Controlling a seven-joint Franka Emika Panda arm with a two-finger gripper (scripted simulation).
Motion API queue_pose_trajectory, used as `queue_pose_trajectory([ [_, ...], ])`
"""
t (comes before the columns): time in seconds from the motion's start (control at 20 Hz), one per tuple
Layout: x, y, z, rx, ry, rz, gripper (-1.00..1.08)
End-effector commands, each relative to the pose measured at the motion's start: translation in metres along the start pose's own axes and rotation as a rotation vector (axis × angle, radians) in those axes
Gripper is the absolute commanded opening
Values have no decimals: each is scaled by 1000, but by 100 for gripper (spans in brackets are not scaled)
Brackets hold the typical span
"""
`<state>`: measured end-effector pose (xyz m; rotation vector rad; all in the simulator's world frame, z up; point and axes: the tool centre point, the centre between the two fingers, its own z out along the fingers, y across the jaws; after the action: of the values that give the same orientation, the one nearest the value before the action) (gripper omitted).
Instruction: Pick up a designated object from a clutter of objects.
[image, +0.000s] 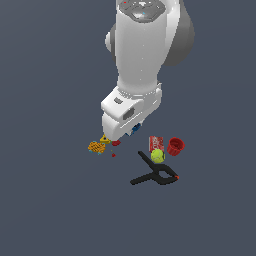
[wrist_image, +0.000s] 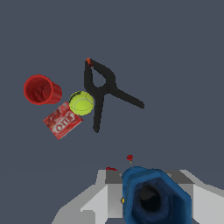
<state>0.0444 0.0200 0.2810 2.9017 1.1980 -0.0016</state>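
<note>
Your white gripper pinches the dark-blue hollow piece; black plastic clamp lies beside yellow-green ball.

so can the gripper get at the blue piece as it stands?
Yes: the blue piece sits right at the gripper, low in the wrist view, with nothing in between; the gripper is already closed on it.

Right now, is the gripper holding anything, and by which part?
Yes, the dark-blue piece, between its two fingers. In the wrist view the dark-blue piece sits right at the gripper, hollow side facing the camera, and touches both fingers.
</note>
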Motion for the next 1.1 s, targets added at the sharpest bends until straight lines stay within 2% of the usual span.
queue_pose_trajectory([
  [0.0, 16, -1, -14, 1, 0, 1, -100],
  [0.6, 81, 0, -69, 2, 1, 0, -100],
  [1.05, 110, 1, -93, 2, 2, 0, -100],
])
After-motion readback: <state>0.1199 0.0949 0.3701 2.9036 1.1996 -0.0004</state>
